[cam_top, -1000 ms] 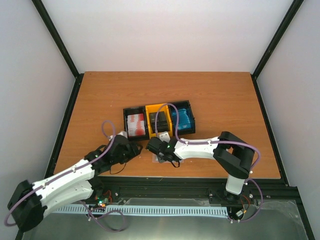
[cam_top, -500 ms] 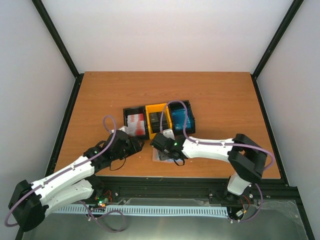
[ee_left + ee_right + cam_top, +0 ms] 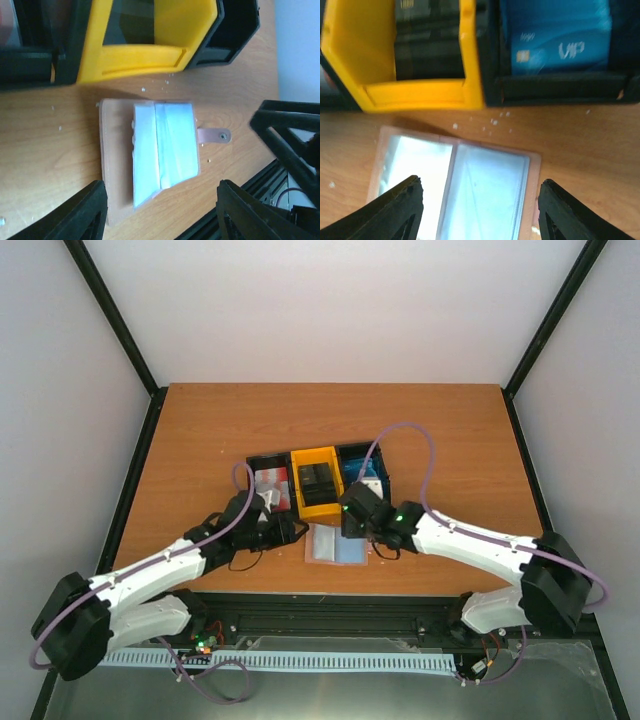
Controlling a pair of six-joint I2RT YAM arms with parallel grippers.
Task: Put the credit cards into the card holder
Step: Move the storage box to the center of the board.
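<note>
The card holder (image 3: 335, 545) lies spread open on the table in front of the bins, pale shiny pockets up, with its pinkish-tan rim and snap tab (image 3: 216, 135) showing. Credit cards sit in the bins: red-and-white (image 3: 274, 490), dark (image 3: 318, 480) and blue (image 3: 560, 42). My left gripper (image 3: 292, 532) is open just left of the holder (image 3: 150, 150), empty. My right gripper (image 3: 353, 528) is open above the holder's far right part (image 3: 470, 187), near the bins, holding nothing.
Three bins stand in a row behind the holder: a black one (image 3: 257, 462), a yellow one (image 3: 312, 508) and another black one (image 3: 380, 458). The table's near edge and black frame rail (image 3: 235, 220) run just below the holder. Small white specks (image 3: 492, 122) dot the wood.
My right gripper has moved off the card holder, up and to the right, uncovering it lying open. My left gripper has shifted right, closer to the holder, and its jaws stand a little wider.
</note>
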